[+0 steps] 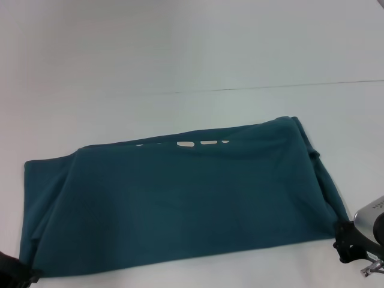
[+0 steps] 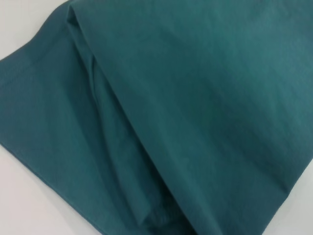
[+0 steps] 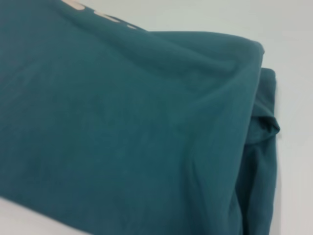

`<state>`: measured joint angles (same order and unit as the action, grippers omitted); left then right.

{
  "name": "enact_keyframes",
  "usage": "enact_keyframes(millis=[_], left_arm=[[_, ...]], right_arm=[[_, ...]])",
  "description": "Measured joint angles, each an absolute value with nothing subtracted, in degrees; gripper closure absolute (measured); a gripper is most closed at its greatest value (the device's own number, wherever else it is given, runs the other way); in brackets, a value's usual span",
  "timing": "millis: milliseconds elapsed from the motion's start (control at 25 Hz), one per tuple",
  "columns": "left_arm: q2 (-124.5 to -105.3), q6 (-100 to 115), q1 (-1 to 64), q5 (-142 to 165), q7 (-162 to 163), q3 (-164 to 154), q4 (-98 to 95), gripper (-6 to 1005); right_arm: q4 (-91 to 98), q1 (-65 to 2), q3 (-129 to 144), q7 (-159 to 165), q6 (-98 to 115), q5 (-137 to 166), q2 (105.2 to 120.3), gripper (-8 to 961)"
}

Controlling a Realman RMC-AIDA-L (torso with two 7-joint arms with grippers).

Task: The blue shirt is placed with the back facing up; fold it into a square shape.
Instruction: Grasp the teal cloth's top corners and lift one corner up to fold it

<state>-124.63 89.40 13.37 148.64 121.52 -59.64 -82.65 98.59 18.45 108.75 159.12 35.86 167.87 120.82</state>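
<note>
— Since the cloth fills most of the head view, start there: how does the blue shirt (image 1: 180,207) lie?

— Spread flat on the white table (image 1: 180,48) as a wide band, folded over on itself, plain teal side up. Along its far edge a few bits of cream lettering (image 1: 187,144) peek out from under the fold. The surface is smooth, with soft creases running toward the two near corners.

— And the grippers?

— The left gripper (image 1: 15,276) shows only as a dark shape at the shirt's near left corner, touching or just beside the hem; I cannot tell whether it is released or clenched. The right gripper (image 1: 360,240) sits at the near right corner, dark bracket against the edge of the cloth, silver body behind it. Its grip is equally unreadable.

— What do the wrist views add?

— Below the left wrist, the shirt (image 2: 195,112) lies in layers, one fold crossing diagonally over another, with bare table beyond the hem. Below the right wrist, the shirt (image 3: 122,127) shows the folded corner with a tucked layer bunched at its side, and the cream lettering (image 3: 93,12) at the far edge.
</note>
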Motion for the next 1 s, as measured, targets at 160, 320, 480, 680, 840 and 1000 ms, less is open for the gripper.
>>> enact_keyframes(millis=[160, 320, 480, 680, 840, 1000], left_arm=[[-124.63, 90.1, 12.2, 148.2, 121.9, -60.0, -84.3, 949], [-124.63, 90.4, 11.6, 147.4, 122.0, -60.0, -85.0, 950], [-124.63, 90.2, 11.8, 147.2, 122.1, -60.1, -84.8, 950], [-124.63, 89.6, 12.0, 147.1, 122.7, -60.8, -84.9, 949], [-124.63, 89.2, 12.5, 147.0, 123.2, -60.8, -84.9, 950], [-124.63, 88.6, 12.6, 146.3, 123.6, -60.8, -84.9, 950]], right_arm=[[98.9, 19.6, 108.8, 158.7, 34.3, 167.9, 120.86, 839], [99.2, 20.3, 108.7, 158.5, 33.0, 167.9, 120.90, 837], [99.1, 19.2, 108.7, 159.0, 33.6, 167.5, 120.71, 835], [98.9, 18.0, 108.5, 159.3, 34.5, 167.4, 120.62, 833], [98.4, 16.2, 107.9, 161.2, 35.8, 167.5, 120.43, 831], [98.4, 15.7, 107.2, 162.2, 35.9, 167.5, 120.38, 784]])
